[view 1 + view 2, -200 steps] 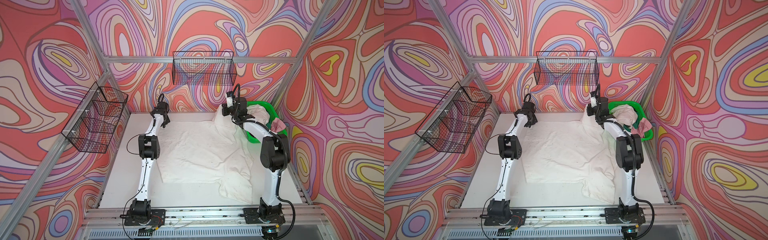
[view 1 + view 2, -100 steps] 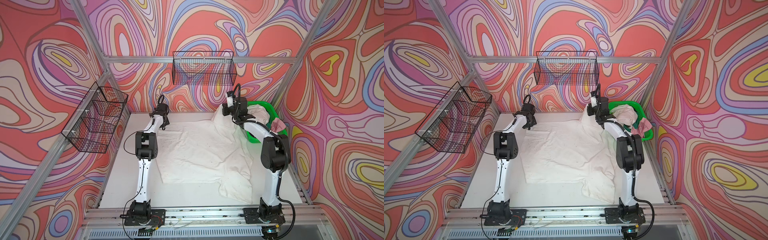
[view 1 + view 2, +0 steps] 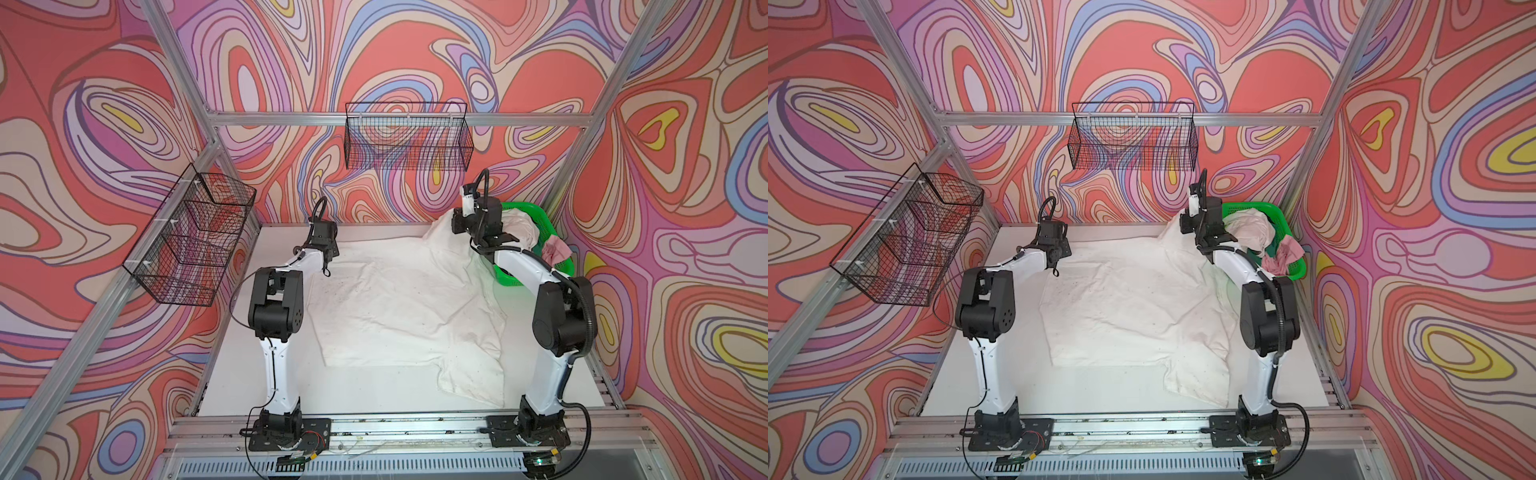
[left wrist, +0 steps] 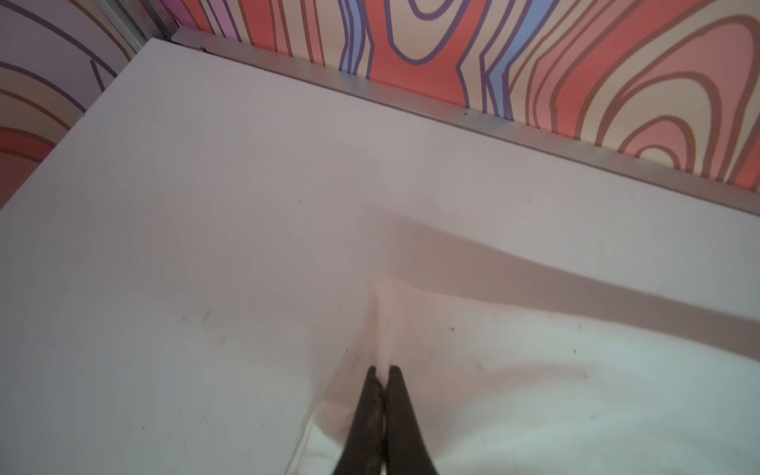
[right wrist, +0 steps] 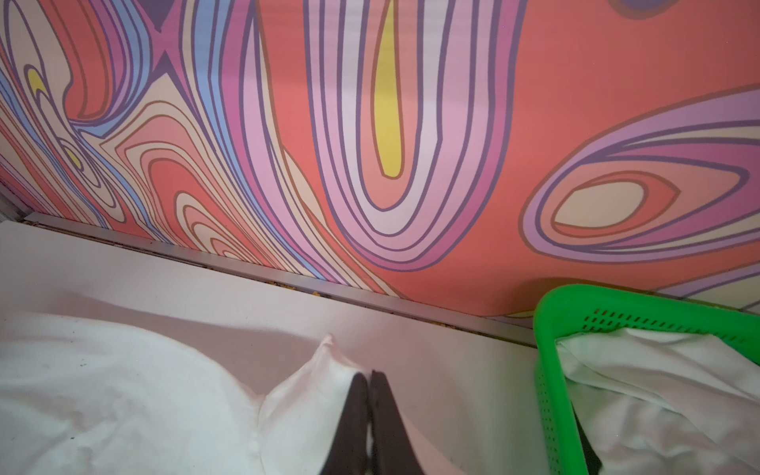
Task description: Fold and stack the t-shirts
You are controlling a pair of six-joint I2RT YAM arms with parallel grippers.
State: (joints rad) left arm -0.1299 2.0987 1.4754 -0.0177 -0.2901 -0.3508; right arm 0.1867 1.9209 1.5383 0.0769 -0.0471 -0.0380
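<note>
T-shirts: 4 in view, namely 1 large white t-shirt (image 3: 399, 307) with black specks, 1 plain white t-shirt (image 3: 519, 224), 1 pale pink t-shirt (image 3: 555, 249) and 1 dark green t-shirt (image 3: 1270, 246), of which only a sliver shows. Baskets: 3, namely 1 green plastic basket (image 3: 505, 278) and 2 black wire baskets, the side-wall basket (image 3: 191, 245) and the back-wall basket (image 3: 407, 143). Robot arms: 2, the left arm (image 3: 276, 299) and the right arm (image 3: 561, 316).
</note>
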